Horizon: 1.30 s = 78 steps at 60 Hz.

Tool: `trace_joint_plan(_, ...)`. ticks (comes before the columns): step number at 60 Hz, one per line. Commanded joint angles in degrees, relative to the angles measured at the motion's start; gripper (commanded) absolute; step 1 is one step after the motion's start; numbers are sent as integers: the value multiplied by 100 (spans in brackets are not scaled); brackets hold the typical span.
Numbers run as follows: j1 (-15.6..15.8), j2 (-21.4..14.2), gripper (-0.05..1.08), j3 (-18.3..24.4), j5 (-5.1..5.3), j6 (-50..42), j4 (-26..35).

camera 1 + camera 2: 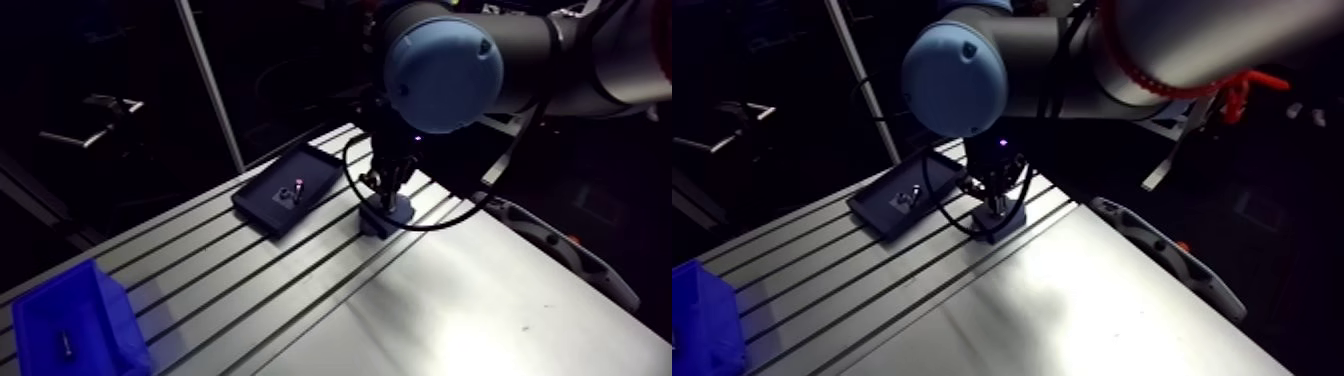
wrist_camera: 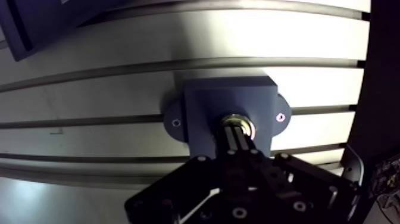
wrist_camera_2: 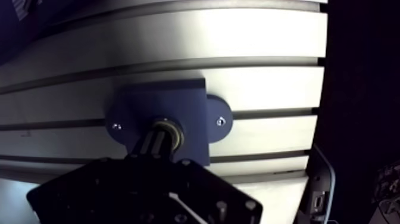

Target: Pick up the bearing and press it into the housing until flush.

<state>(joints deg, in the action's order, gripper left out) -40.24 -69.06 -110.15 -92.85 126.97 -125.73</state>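
A dark blue housing (image 2: 226, 98) with two bolted ears is fixed on the slotted table (image 2: 119, 65). In its round bore sits the metal bearing (image 2: 249, 123), showing as a bright ring around my fingertips. My gripper (image 2: 237, 132) stands straight above the bore with its two fingers (image 2: 233, 142) pressed together, the tips down on the bearing's middle. In the arm view the gripper (image 1: 386, 190) comes down onto the housing (image 1: 390, 220) near the table's far side. I cannot tell how deep the bearing sits.
A dark flat tray (image 1: 258, 208) lies just left of the housing with a small part (image 1: 290, 190) in it. A blue bin (image 1: 80, 320) stands at the table's near left corner. Smooth plate (image 1: 480, 310) covers the table's right half.
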Motion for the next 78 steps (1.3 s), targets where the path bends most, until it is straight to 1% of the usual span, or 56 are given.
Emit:
trace_joint_plan(1, -2, 10, 101, -3, 1, 0, 0)
trace_joint_plan(26, -2, 38, 101, 6, 8, -9, 0)
trace_joint_plan(38, -2, 46, 101, -3, 8, 8, -190)
trace_joint_plan(68, -11, 46, 101, -3, 17, 40, -185)
trace_joint_plan(78, -11, 30, 101, -12, 1, 104, -185)
